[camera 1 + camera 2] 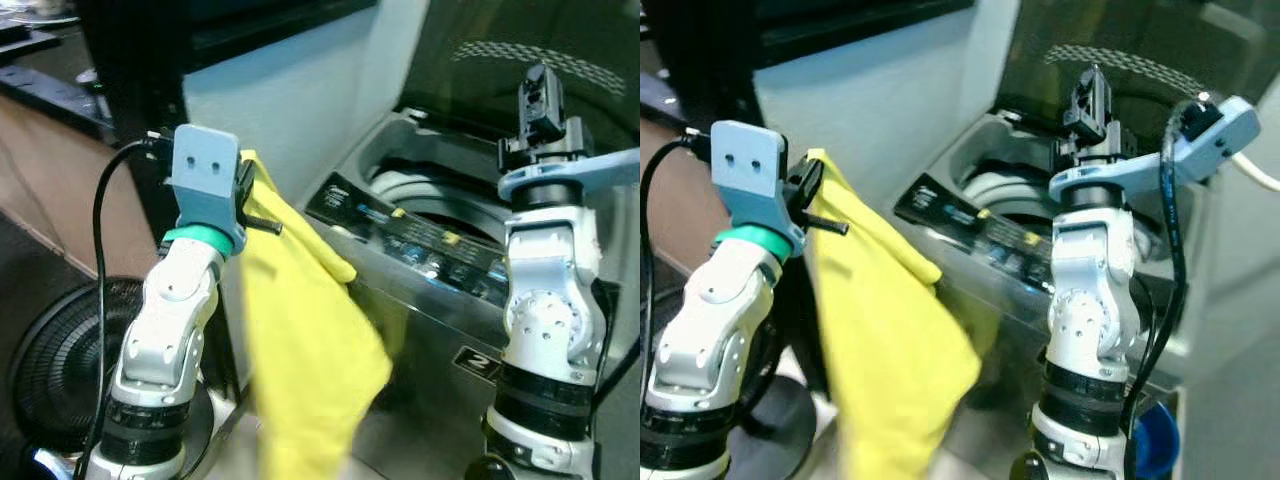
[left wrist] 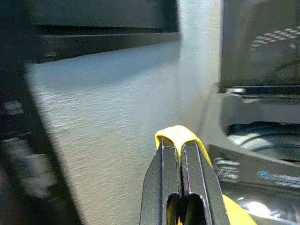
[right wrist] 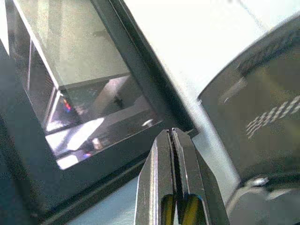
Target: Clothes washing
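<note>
Hardly anything could be read. A black label (image 1: pixel 476 362) on the front of the washing machine (image 1: pixel 420 330) carried a white figure that looked like a "2", and nothing beyond that figure could be made out. The dark control panel (image 1: pixel 420 243) along the machine's top edge showed small pale print and coloured marks, all too blurred to read. No brand name was legible anywhere.

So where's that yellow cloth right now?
The yellow cloth hangs from the left claw, which is shut on its top edge, just left of the open washing machine.
</note>
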### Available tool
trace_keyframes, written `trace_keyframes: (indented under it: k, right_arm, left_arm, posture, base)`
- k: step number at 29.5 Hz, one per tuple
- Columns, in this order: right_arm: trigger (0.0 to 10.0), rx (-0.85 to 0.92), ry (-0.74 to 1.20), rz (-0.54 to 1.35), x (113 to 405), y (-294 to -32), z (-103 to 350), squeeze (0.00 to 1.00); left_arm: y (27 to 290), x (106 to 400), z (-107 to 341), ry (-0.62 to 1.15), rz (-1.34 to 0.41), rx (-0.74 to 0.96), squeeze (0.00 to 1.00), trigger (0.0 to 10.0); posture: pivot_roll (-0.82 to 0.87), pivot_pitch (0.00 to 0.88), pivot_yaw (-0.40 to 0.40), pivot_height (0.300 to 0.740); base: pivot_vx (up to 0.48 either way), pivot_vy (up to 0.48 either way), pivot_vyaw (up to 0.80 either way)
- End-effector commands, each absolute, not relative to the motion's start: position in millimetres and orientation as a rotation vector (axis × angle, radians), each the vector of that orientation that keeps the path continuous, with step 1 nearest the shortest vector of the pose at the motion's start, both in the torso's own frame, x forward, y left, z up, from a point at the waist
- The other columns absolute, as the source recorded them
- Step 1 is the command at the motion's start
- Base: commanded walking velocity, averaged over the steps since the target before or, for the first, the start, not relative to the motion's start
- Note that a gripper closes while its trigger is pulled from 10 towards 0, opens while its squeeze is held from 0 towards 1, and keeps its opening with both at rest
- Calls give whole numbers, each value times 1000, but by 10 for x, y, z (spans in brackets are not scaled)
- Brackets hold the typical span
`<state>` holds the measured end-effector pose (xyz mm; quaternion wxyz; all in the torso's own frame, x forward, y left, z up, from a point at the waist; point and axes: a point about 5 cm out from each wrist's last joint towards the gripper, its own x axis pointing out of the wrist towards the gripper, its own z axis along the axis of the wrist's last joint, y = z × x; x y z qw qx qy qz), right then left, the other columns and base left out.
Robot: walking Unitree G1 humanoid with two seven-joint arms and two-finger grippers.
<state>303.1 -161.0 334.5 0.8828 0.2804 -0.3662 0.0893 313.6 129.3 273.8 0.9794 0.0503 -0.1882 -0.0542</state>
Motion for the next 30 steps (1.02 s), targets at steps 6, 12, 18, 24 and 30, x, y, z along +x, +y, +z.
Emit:
trace_keyframes:
  k: [6, 12, 18, 24, 30]
  right_arm:
    - [10000, 463, -748, 172, 3036, -1559, 3285, 0]
    - [10000, 425, -729, 191, 3054, -1499, 3234, 0]
    - [10000, 311, -714, 212, 3062, -1414, 3176, 0]
    - [10000, 19, -677, 311, 3083, -1226, 3037, 0]
    - [10000, -305, -508, 558, 3121, -976, 2645, 0]
  left_arm:
    - [1260, 3122, 2741, -390, -122, 103, 0, 10000]
    - [1253, 3120, 2721, -387, -125, 114, 0, 10000]
    - [1264, 3104, 2754, -430, -121, 177, 0, 10000]
    - [1449, 3111, 2966, -556, -9, 266, 0, 10000]
    - [1705, 3065, 3229, -688, 198, 344, 0, 10000]
  posture:
    - [118, 0, 15, 740]
    - [119, 0, 12, 740]
    - [115, 0, 11, 740]
    - [119, 0, 5, 740]
    - [124, 0, -10, 740]
  base:
    - [0, 0, -800]
    - [0, 0, -800]
    - [0, 0, -800]
    - [0, 0, -800]
    - [0, 0, -800]
